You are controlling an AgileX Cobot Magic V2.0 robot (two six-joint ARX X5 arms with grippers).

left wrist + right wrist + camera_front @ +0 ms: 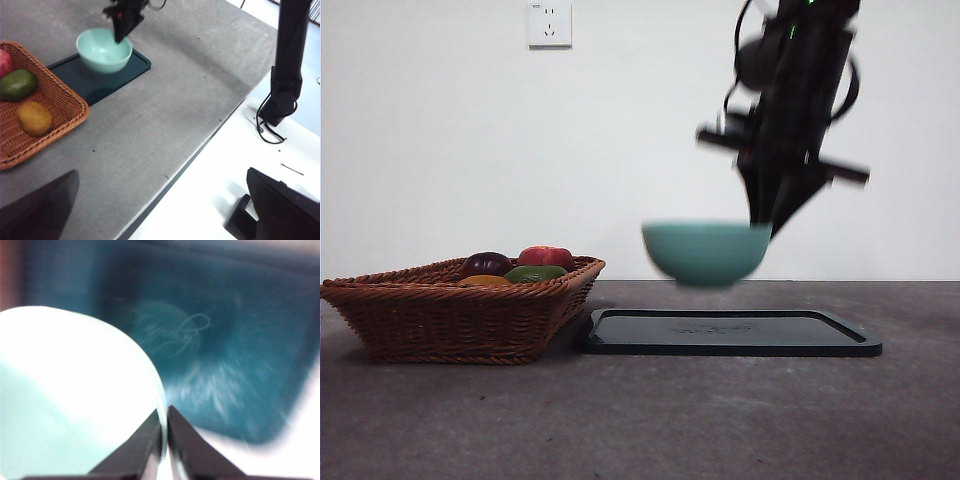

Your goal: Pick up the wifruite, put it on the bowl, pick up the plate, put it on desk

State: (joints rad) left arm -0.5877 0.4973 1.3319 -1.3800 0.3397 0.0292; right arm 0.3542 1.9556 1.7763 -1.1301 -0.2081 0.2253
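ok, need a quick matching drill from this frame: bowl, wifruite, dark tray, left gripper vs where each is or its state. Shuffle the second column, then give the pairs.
Things:
1. bowl
2. wifruite
3. dark tray
4. left gripper

Places or states:
A. flat on the desk beside the wicker basket
B. lifted off the tray, rim pinched by the right gripper
C. open, holding nothing, waiting near the desk edge
D. lying in the basket

Pairs: 1-B, 2-D, 3-A, 4-C
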